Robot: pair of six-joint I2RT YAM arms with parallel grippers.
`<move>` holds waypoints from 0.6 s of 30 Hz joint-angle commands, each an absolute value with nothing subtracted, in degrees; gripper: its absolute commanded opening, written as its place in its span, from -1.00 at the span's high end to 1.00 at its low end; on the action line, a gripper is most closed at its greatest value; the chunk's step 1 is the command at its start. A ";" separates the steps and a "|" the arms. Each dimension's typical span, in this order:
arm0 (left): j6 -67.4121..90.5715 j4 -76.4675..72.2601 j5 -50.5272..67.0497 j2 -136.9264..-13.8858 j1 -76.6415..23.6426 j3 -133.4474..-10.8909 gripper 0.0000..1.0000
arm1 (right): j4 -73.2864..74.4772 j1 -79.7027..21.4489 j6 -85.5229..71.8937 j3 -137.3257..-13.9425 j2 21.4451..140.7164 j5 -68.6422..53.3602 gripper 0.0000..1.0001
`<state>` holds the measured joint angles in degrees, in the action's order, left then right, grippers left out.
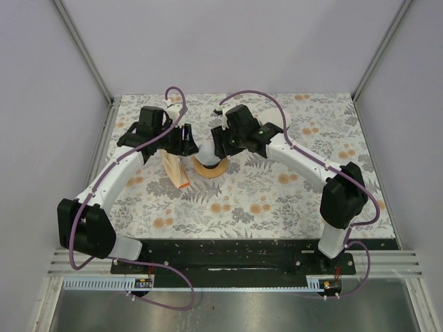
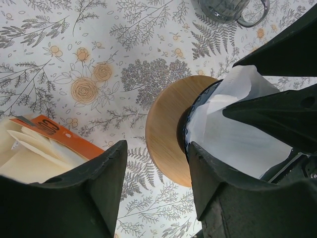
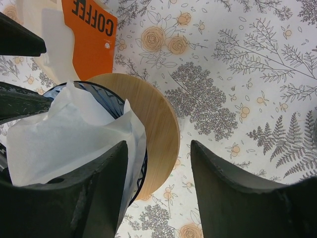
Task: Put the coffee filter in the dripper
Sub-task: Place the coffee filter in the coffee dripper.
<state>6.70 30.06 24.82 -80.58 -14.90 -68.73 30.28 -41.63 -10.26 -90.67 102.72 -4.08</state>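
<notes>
White paper coffee filter [image 3: 64, 134]: sits in the dark blue ribbed dripper [image 3: 113, 105] on the round wooden base [image 3: 158, 124], rising above the rim. It lies just beside the left end effector [image 2: 156, 148] and the right end effector [image 3: 158, 148], which both hang over the base. Only the left wrist view shows the grey glass mug [image 2: 225, 10] beyond the base. The top view shows the filter. Both end effectors have their fingers spread apart and grip nothing.

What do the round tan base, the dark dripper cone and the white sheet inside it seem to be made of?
Round tan base: likely wood, matte, faint straight grain. Dark dripper cone: glass or plastic, translucent bluish, glossy; unclear which. White sheet: thin paper, matte, creased edges.
</notes>
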 commanded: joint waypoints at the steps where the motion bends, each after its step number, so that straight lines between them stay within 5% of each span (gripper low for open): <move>1: 4.31 28.04 20.83 -80.77 -14.77 -67.94 -0.11 | 28.56 -41.57 -8.88 -90.18 103.53 -3.69 -0.23; 18: 5.45 28.21 25.48 -78.22 -14.85 -71.81 -0.35 | 30.59 -41.57 -5.98 -95.45 102.13 -7.38 -0.39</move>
